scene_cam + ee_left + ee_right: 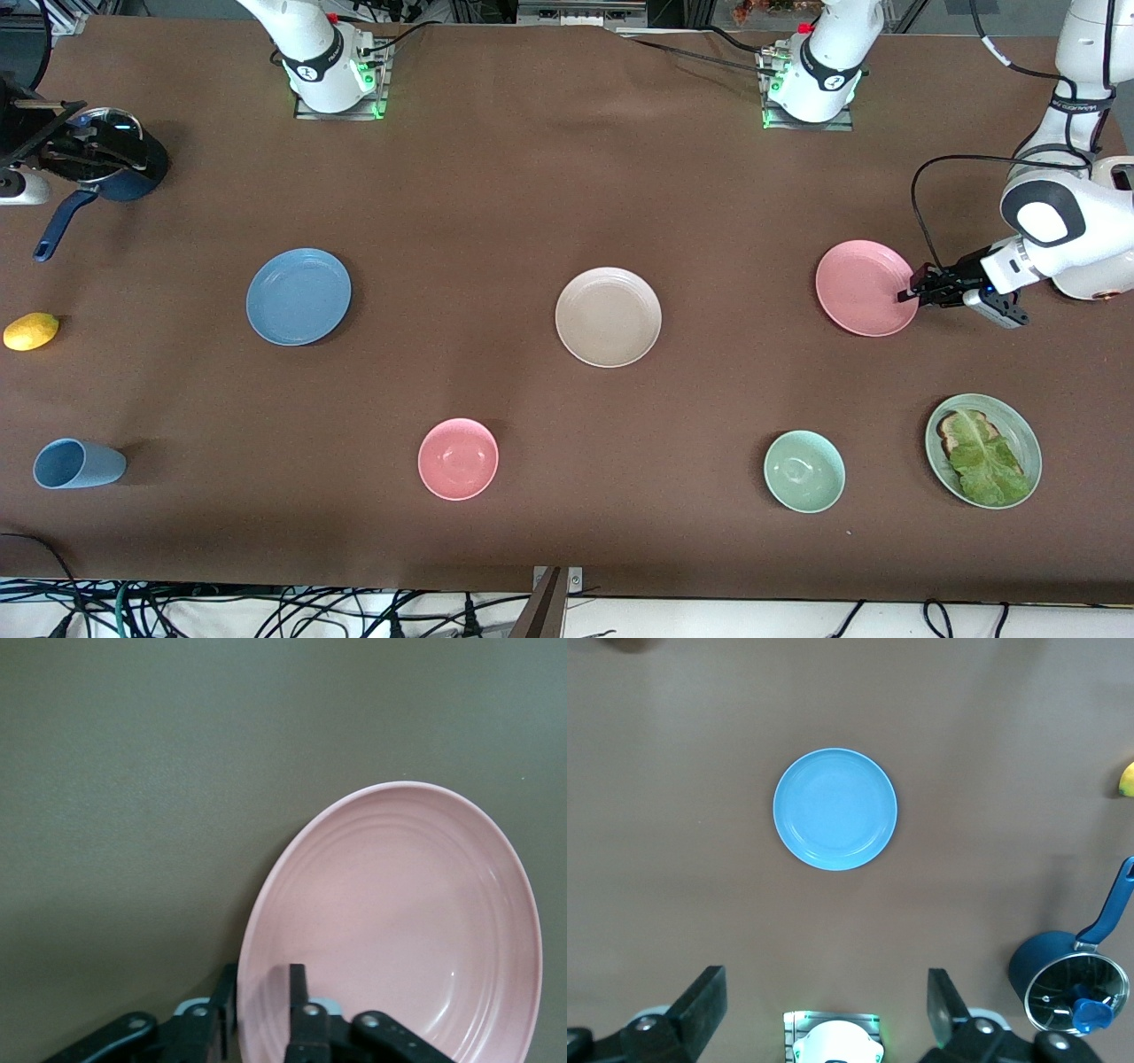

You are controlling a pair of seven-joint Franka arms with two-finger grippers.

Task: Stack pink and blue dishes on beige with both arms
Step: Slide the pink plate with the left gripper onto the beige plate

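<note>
The pink plate [864, 288] lies toward the left arm's end of the table. My left gripper [908, 295] is low at its rim, one finger inside and one outside, closing on the rim [262, 979]. The beige plate [608, 316] sits mid-table. The blue plate [299, 296] lies toward the right arm's end and also shows in the right wrist view [834, 809]. My right gripper [824, 985] hangs open and empty high over its own base; the front view shows it at the left edge.
Nearer the front camera are a pink bowl [458, 458], a green bowl [803, 470], a green plate [1028, 439] with toast and lettuce, and a blue cup [78, 463]. A lemon [31, 331] and a blue pot [115, 159] sit at the right arm's end.
</note>
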